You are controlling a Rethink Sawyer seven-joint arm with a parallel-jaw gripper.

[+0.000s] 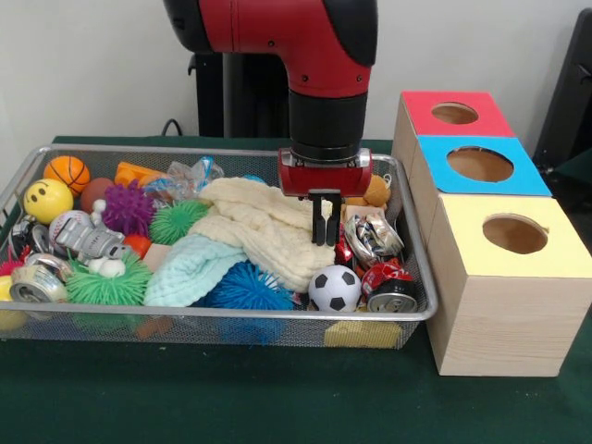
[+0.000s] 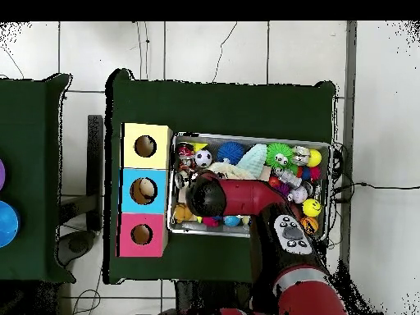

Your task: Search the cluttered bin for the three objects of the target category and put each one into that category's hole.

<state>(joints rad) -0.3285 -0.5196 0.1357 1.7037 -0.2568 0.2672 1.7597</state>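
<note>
The dark green cloth-covered tabletop [image 1: 231, 398] fills the foreground, and on it sits a shallow silver wire-mesh bin [image 1: 222, 316] packed with toys. Along the bin's near side lie a small black-and-white soccer ball [image 1: 334, 288], a blue spiky rubber ball [image 1: 248, 287], a green spiky rubber ball [image 1: 109, 287] and crushed drink cans [image 1: 387, 285]. Further back are a yellow smiley-face ball [image 1: 47, 200], a small orange basketball [image 1: 67, 172] and a purple spiky ball [image 1: 128, 208]. A cream knitted cloth [image 1: 264, 227] and a pale mint knitted cloth [image 1: 190, 268] are heaped in the middle. Beside the bin stand three wooden boxes in a row, each with a round hole on top: a yellow-topped box [image 1: 513, 242] nearest, a blue-topped box [image 1: 479, 166] behind it, and a red-topped box [image 1: 453, 113] furthest. The red and black arm [image 1: 319, 65] drops straight down over the bin's right half, wrist vertical. Its tool [image 1: 325, 227] points downward with the black fingers [image 1: 318, 220] drawn narrowly together, tips at the edge of the cream cloth, gripping nothing visible.
</note>
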